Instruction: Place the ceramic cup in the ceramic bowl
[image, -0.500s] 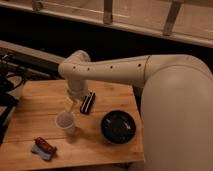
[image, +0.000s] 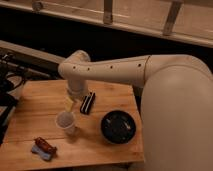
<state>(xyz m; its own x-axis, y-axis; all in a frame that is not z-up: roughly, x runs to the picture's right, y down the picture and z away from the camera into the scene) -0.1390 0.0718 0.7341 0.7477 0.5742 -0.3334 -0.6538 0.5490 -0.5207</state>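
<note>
The ceramic cup (image: 66, 122) is a small white cup standing upright on the wooden table (image: 35, 105), left of centre. The ceramic bowl (image: 118, 126) is a wide glossy black bowl on the table to the cup's right, apart from it and empty. My gripper (image: 70, 103) hangs from the white arm (image: 107, 70) just above the cup, at its far side. The arm's wrist hides most of the gripper.
A flat black ribbed rectangular object (image: 88, 102) lies just right of the gripper, behind the cup and bowl. A red item on a blue pad (image: 44, 147) lies at the table's front left. A dark machine (image: 6, 82) stands off the left edge.
</note>
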